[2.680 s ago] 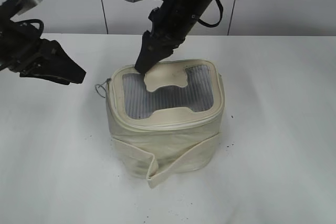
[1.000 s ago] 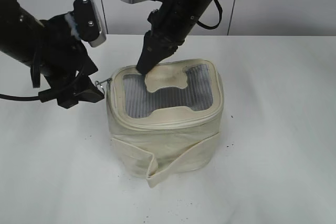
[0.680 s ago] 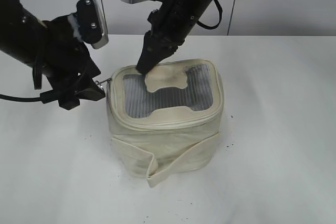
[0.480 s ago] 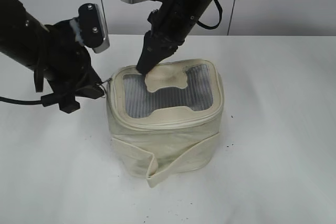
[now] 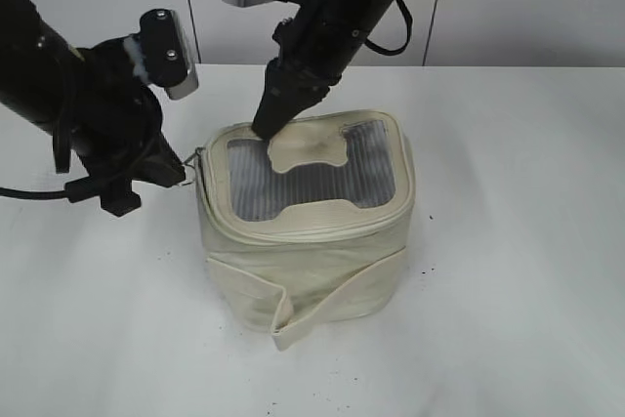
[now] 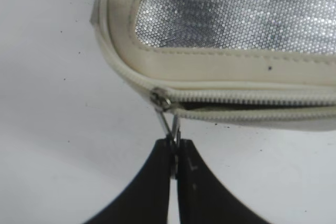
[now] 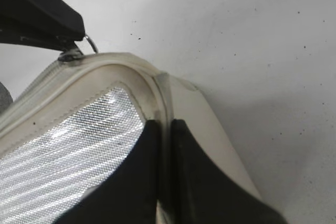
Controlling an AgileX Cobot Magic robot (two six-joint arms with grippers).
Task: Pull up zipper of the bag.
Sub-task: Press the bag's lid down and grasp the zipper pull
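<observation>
The left gripper (image 6: 174,163) was pinched on the zipper (image 6: 252,97) pull; drawing steadily along the track seemed wise.

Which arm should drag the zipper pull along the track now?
Left. Its claw is shut on the zipper pull; the right claw is pressing the bag's lid rim.
</observation>
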